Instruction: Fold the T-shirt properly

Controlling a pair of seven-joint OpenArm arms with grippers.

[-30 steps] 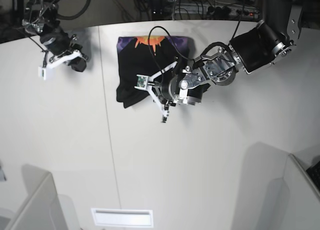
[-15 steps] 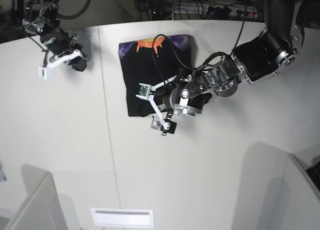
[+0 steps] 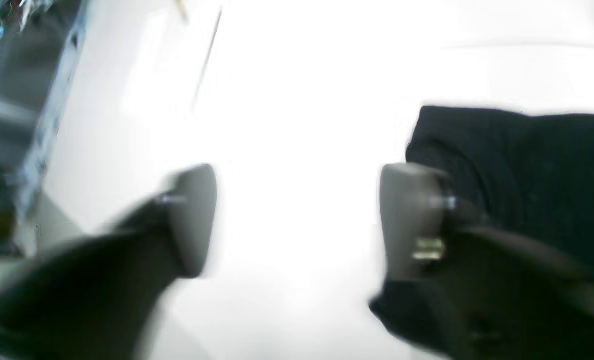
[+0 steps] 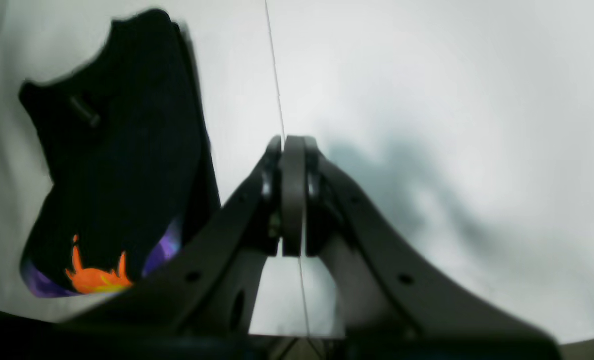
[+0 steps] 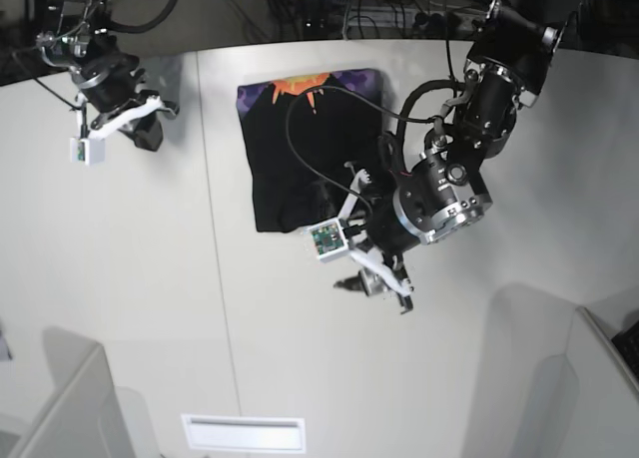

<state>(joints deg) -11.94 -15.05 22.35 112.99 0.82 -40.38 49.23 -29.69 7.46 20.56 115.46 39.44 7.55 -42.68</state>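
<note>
The T-shirt lies folded into a black rectangle at the back middle of the white table, with its orange sunburst print along the far edge. My left gripper hovers just off the shirt's near right corner. In the left wrist view the left gripper is open with only bare table between its fingers, and the T-shirt lies beside the right finger. My right gripper is at the far left, well apart from the shirt. The right wrist view shows the right gripper shut and empty, with the T-shirt off to its left.
A thin seam runs front to back across the table, left of the shirt. Grey partitions stand at the front left and front right. A white slot sits at the front edge. Cables crowd the back edge.
My left gripper has let go of the shirt's near edge and pulled back toward the table's front. The shirt's bunched lower edge now lies flat. The right arm has barely shifted.
</note>
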